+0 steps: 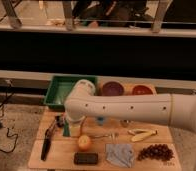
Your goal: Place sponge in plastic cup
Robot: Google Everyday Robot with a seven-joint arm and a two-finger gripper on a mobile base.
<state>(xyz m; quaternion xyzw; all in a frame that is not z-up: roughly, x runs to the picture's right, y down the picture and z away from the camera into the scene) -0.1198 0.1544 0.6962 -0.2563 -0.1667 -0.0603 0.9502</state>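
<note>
A white robot arm [126, 107] is seen stretched from the right across a wooden table [36, 159], its far end cut off by the picture's edge. The gripper [67, 128] is held well above the table, just left of and above a round orange fruit [84, 143]. Whether the gripper is open or closed cannot be told. A pale teal-green patch at its tip is taken to be the flat sponge [66, 131], though its outline is hard to make out. The light-blue translucent plastic cup [100, 120] is largely hidden under the arm, up and right of the fruit. A dark rectangular block [86, 158] lies just below the fruit, and a grey-blue cloth [120, 154] to its lower right. A green plastic tray [58, 92] is partly covered by the arm, well above the fruit.
</note>
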